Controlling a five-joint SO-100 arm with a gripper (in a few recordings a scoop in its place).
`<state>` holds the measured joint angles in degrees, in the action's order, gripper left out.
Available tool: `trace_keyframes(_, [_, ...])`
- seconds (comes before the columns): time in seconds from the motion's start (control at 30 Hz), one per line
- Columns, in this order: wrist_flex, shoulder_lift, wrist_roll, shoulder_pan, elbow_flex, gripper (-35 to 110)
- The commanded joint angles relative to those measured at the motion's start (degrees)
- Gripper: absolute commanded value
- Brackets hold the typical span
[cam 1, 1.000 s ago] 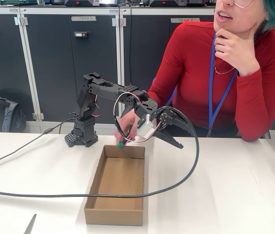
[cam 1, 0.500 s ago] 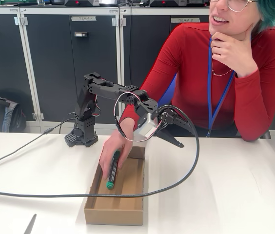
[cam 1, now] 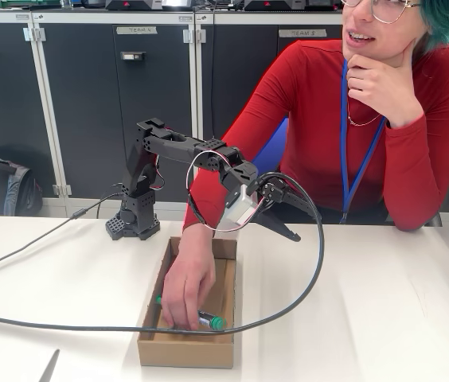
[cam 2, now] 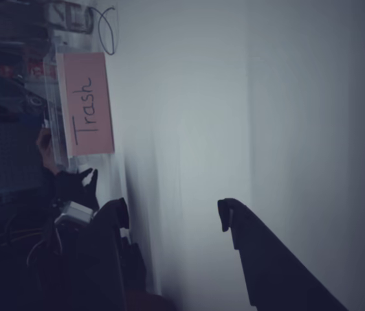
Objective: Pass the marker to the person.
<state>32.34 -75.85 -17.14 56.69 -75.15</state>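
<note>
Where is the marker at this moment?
In the fixed view the marker lies inside the cardboard box, near its front wall, under the person's hand. The open claw hangs above and to the right.

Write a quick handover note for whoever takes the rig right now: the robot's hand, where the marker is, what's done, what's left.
Robot hand: open and empty, held above the table beside the cardboard box; the wrist view shows a clear gap between its fingers.
Marker: lying in the near end of the box, under the person's hand, which reaches in and touches it.
Person: seated behind the table, other hand at the chin.
Done: nothing visible of the pass; the robot holds nothing.
Left: once the person's hand clears, pick the marker from the box and hand it over.
</note>
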Motion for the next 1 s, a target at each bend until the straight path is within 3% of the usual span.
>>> trace_keyframes(0.0, [-1.05, -4.13, -0.26, -0.26, 0.79, 31])
trace_keyframes(0.97, [0.70, -6.50, 0.62, 0.44, -1.05, 30])
